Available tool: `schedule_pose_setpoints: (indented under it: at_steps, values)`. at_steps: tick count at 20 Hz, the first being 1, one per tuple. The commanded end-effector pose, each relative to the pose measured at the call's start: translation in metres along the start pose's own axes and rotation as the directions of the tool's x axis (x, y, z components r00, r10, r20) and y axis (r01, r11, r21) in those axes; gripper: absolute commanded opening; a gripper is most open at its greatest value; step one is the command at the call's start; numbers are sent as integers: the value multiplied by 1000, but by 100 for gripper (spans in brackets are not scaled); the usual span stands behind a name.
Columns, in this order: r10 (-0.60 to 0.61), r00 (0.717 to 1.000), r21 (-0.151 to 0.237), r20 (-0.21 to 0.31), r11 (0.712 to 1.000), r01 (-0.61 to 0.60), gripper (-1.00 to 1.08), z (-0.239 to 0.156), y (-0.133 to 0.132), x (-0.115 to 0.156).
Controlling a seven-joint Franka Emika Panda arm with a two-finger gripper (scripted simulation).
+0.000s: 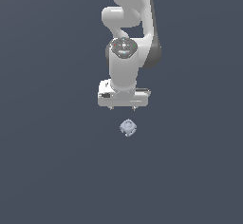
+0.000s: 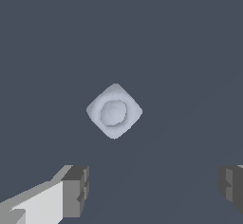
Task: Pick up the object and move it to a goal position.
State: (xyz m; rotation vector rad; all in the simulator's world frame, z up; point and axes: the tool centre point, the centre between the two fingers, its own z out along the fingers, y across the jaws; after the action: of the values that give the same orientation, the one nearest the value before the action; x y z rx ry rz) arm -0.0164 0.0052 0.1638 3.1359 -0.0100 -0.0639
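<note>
The object (image 1: 128,127) is a tiny pale grey-blue knobbly lump lying on the dark grey floor. In the exterior view it sits just below the white arm's hand, slightly toward that view's right. My gripper (image 1: 122,107) hangs above and behind it, apart from it, with only short finger stubs showing under the hand. In the wrist view the object (image 2: 114,111) appears as a rounded diamond with a central bump. My gripper (image 2: 153,187) is open, its two grey fingertips (image 2: 76,190) spread wide with nothing between them, and the object lies clear of the gap.
The dark grey floor (image 1: 47,171) stretches flat all around. The white arm (image 1: 127,23) rises behind the hand. No other objects or marker show.
</note>
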Motion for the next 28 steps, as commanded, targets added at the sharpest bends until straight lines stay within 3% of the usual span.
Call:
schedule_pose_setpoints:
  at_steps: [1,12,20,28]
  values:
    - [0,1000,0,0,1000,0,100,0,0,0]
    - [-69,998,15,1,998,69,100,3,-22,-2]
    - [-91,996,13,-1,996,91,100,5,-22,0]
    - [-203,979,6,-8,979,204,100,17,-22,6]
